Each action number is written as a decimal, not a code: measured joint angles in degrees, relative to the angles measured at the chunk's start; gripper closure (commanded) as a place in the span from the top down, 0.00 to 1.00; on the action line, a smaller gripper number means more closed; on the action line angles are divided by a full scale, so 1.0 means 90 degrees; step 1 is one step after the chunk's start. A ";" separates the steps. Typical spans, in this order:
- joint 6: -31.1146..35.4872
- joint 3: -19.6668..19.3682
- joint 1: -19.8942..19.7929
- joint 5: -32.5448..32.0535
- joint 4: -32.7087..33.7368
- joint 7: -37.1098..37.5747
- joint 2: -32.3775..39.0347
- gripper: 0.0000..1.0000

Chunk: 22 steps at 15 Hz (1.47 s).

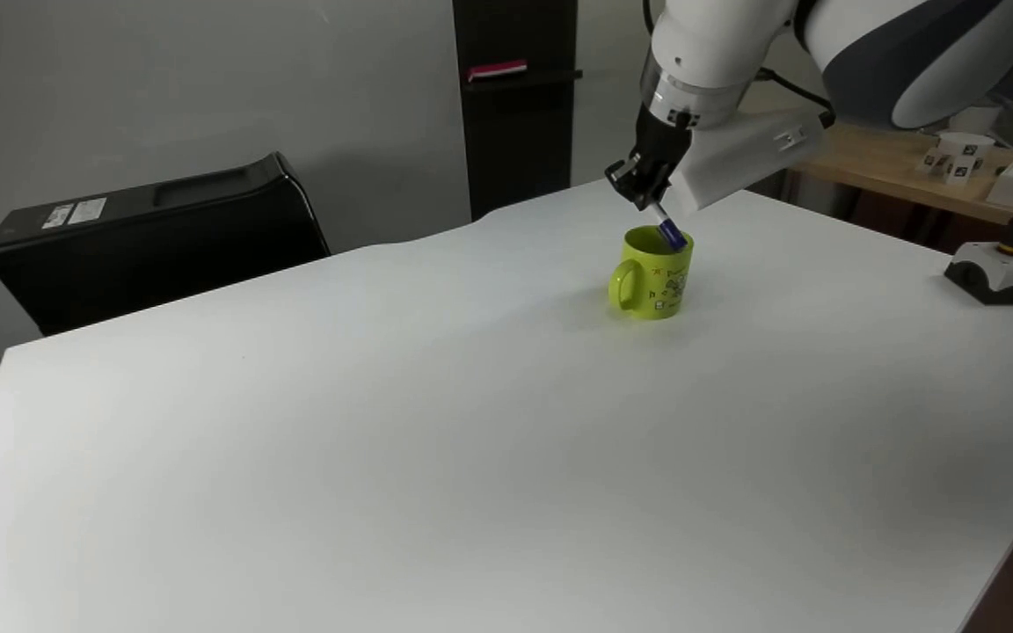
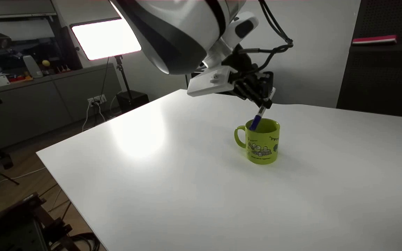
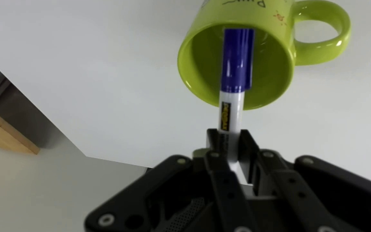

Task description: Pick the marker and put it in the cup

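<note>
Wrist view: gripper [image 3: 228, 143], jaws nearly together, both against the marker [image 3: 232, 96].

Wrist view: on the marker [image 3: 232, 96] you see yellow capitals on a black label [image 3: 225, 116], seemingly starting PEN, ending AX; middle unclear. In both exterior views, print on the cup [image 2: 262, 148] too small for you to read; likewise, in an exterior view, two white labels [image 1: 87, 211] on a black case [image 1: 172, 251].
</note>
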 measured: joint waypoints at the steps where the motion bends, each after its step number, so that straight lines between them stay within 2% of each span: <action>1: -0.0045 0.0099 -0.0059 0.0202 0.0026 -0.0231 0.0001 0.04; 4: -0.0107 0.0234 -0.0161 0.0462 0.0193 -0.0611 0.0019 0.04; 11: 0.0139 0.0033 -0.0147 0.0341 0.0696 -0.0541 0.0314 0.04; 22: 0.0543 -0.0110 -0.0101 0.0348 0.0834 -0.0383 0.0752 0.04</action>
